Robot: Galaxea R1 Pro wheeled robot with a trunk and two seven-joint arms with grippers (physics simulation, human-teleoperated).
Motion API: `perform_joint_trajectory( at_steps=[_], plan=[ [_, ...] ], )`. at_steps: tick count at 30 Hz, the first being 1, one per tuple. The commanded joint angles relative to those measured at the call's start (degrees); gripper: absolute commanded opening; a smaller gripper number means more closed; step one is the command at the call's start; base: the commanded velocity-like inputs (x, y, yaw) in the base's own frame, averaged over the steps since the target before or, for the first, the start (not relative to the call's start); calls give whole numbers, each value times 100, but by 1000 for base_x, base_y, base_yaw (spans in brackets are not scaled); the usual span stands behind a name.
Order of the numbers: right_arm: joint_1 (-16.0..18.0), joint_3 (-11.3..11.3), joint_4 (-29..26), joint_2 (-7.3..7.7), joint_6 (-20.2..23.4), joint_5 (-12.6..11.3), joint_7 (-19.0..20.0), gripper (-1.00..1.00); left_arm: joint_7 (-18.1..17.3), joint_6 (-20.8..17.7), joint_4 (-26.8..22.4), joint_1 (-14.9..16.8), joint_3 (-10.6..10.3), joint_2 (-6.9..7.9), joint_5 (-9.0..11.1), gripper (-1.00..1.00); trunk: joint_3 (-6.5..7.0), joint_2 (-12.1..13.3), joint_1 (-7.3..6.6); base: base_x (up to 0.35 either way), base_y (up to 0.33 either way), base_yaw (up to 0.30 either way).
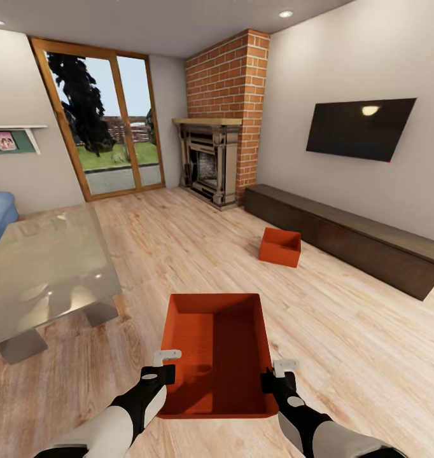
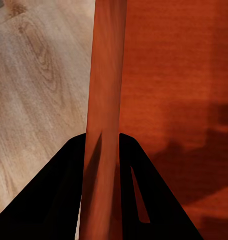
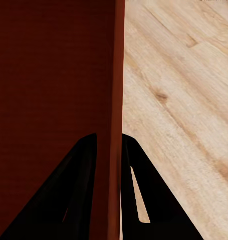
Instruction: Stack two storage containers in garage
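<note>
An orange-red rectangular storage bin with thin low walls [image 1: 217,353] is held out in front of the robot over the light wood plank floor [image 1: 344,331] of the living room, open side up and gripped on both long sides. The left pincer [image 1: 163,367] is clenched on the bin's left wall; in the left wrist view its two dark fingers [image 2: 63,200] sit either side of that thin wall [image 2: 104,100], one outside over the planks and one inside over the flat bottom. The right pincer [image 1: 277,375] is clenched in the same way on the right wall [image 3: 115,100], a finger on each face. The second identical orange-red bin [image 1: 280,246] rests on the floor well ahead and to the right, near the long dark low cabinet [image 1: 350,238] under the black wall television [image 1: 360,128]. A red brick fireplace [image 1: 223,121] stands in the far corner beside glazed wooden doors [image 1: 109,121], and a grey glossy coffee table stands to the left.
</note>
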State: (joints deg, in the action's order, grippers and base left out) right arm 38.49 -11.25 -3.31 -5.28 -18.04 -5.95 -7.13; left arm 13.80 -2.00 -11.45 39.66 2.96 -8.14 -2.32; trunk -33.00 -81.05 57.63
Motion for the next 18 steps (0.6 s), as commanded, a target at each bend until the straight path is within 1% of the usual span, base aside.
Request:
perform_joint_trajectory(
  at_steps=[1,15,18],
  plan=[
    [9,387,-12,1,-173,-99,-87,-100,52,-28,12,-3,152,3,-22,-100,4,-3,0,0,0,0],
    [8,387,-12,4,-170,-99,-88,-100,52,-28,12,-3,152,5,-22,-100,125,-3,0,0,0,-1],
    [9,387,-12,3,-166,-99,-90,-100,52,-28,12,-3,152,3,-22,-100,184,118,-66,0,0,-2]
  ],
)
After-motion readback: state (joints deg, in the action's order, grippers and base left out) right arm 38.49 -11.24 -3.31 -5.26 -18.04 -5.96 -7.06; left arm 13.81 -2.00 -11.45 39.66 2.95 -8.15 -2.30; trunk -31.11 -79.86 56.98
